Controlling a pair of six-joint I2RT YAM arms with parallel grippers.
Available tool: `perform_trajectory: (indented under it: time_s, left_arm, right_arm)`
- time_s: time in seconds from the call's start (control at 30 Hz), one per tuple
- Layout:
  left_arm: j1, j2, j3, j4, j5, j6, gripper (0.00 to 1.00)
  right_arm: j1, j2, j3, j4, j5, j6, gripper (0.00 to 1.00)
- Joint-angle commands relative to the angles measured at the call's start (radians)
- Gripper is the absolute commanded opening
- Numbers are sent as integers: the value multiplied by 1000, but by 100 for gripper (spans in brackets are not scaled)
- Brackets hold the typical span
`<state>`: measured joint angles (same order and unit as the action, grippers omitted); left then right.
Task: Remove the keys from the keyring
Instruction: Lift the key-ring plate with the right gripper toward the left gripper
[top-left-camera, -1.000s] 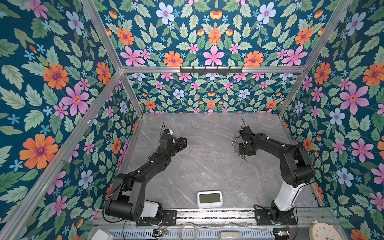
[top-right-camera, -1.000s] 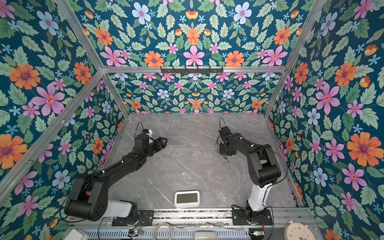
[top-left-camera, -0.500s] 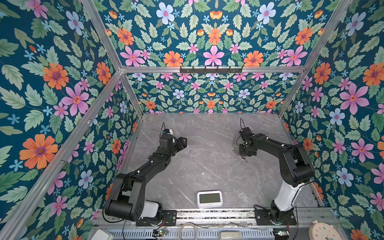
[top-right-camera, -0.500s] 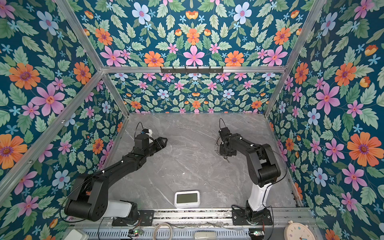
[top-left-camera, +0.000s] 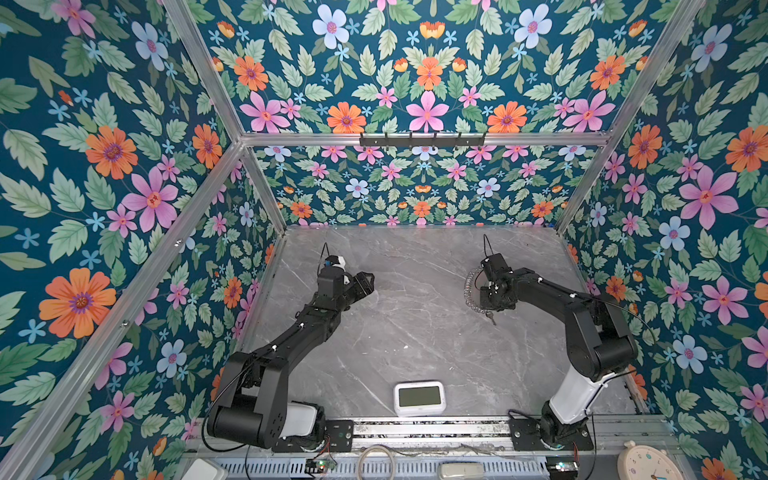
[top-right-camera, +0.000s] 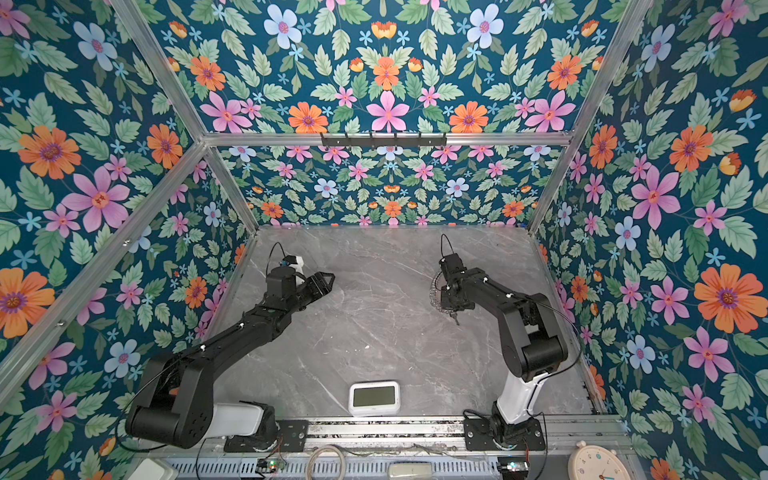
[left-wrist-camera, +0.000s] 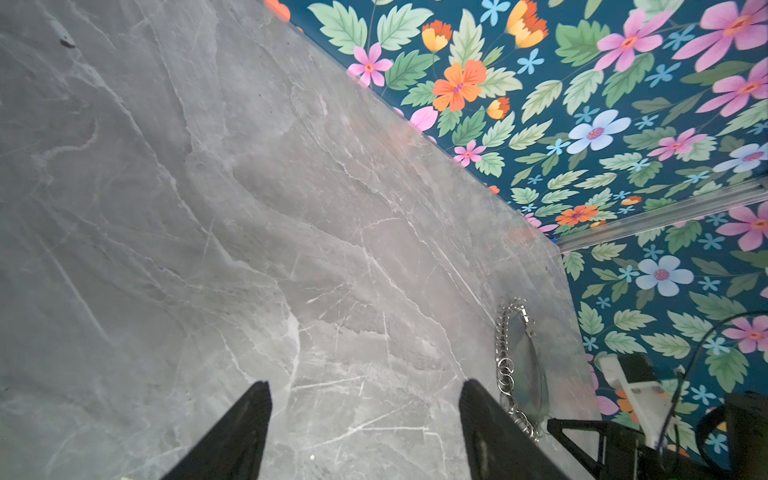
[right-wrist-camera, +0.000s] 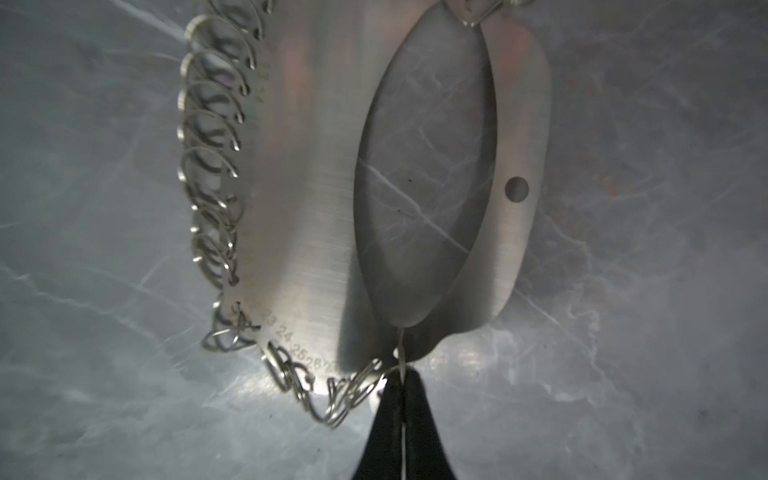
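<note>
You're looking into a booth whose walls wear dark teal wallpaper with orange, pink and pale blue flowers and green leaves. Silver metal bars frame the corners. A black hook rail runs along the back bar. Your bench is grey marble with pale veins, evenly lit, with a metal track along its front edge.

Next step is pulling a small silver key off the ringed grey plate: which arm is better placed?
Probably left. The right claw is shut on the flat grey ring-edged keyring plate, so it is busy; the left claw is open, empty and free to reach over.
</note>
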<state>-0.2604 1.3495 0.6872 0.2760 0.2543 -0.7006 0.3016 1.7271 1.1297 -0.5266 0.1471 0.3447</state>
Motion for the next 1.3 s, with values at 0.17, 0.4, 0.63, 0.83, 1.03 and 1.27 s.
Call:
perform_trajectory:
  time_s: [0.17, 0.4, 0.63, 0.83, 1.03, 1.27]
  left_arm:
    - [-5, -96, 8, 87, 142, -20, 77]
    - [-5, -138, 71, 150, 294, -48, 82]
    - [-8, -184, 71, 302, 436, -84, 83]
    - [-11, -106, 93, 562, 681, -241, 54]
    - [-75, -80, 102, 685, 780, -254, 44]
    - [-133, -105, 116, 564, 827, -130, 30]
  right_arm:
    - [1, -239, -34, 121, -149, -111, 0]
    - [2, -375, -21, 149, -411, -181, 0]
    - [1, -426, 4, 180, -749, -211, 0]
    - [12, -416, 22, 293, -1031, -148, 0]
    - [113, -367, 118, 246, -1109, -199, 0]
    - [173, -324, 182, 239, -1156, -213, 0]
